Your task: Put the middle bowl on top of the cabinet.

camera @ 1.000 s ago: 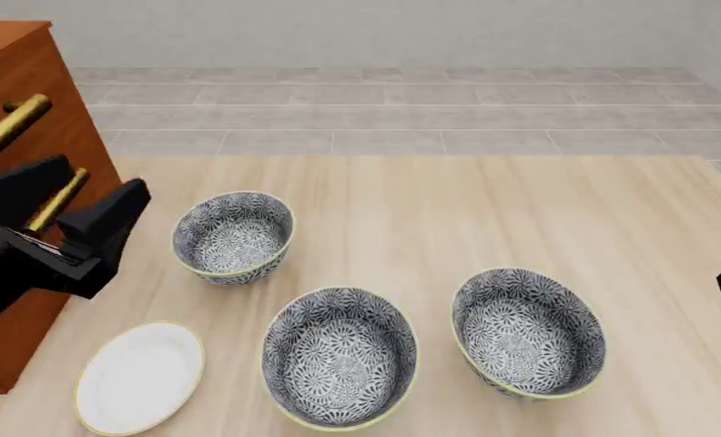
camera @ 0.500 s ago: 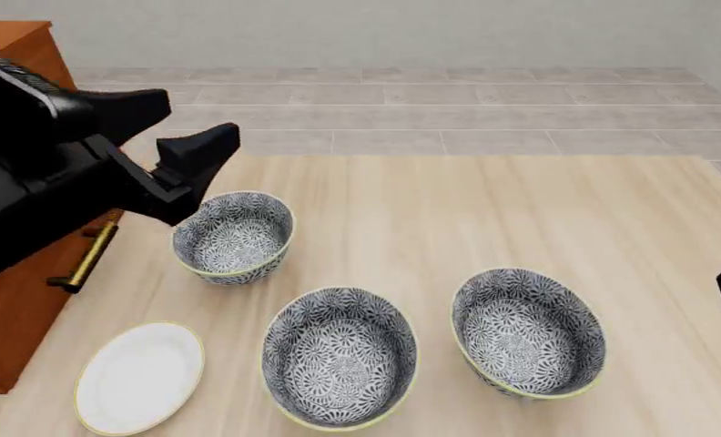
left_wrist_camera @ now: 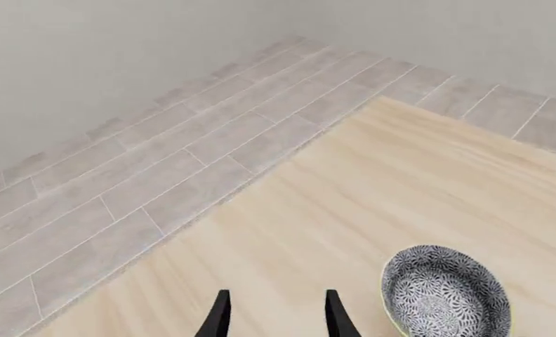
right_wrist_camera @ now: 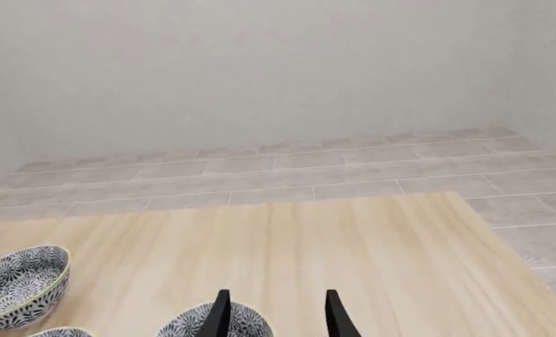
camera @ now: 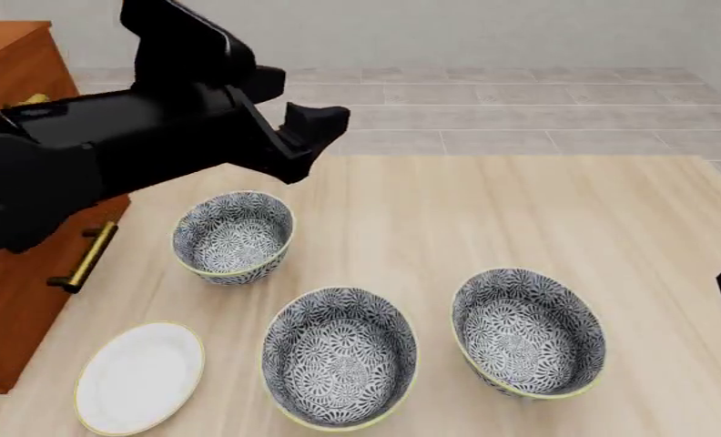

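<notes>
bare simulated room — wooden table point(camera: 519, 209), tiled floor point(camera: 458, 100), plain wall point(right_wrist_camera: 259, 70).

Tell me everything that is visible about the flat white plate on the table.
The white plate is a flat, round dish, plain white with a thin yellow rim, and nothing lies on it. It lies level on the pale wooden table, at the near left in the front view, just beside the base of the reddish-brown cabinet and near-left of the bowls. No gripper touches it. The wrist views do not show it.
</notes>
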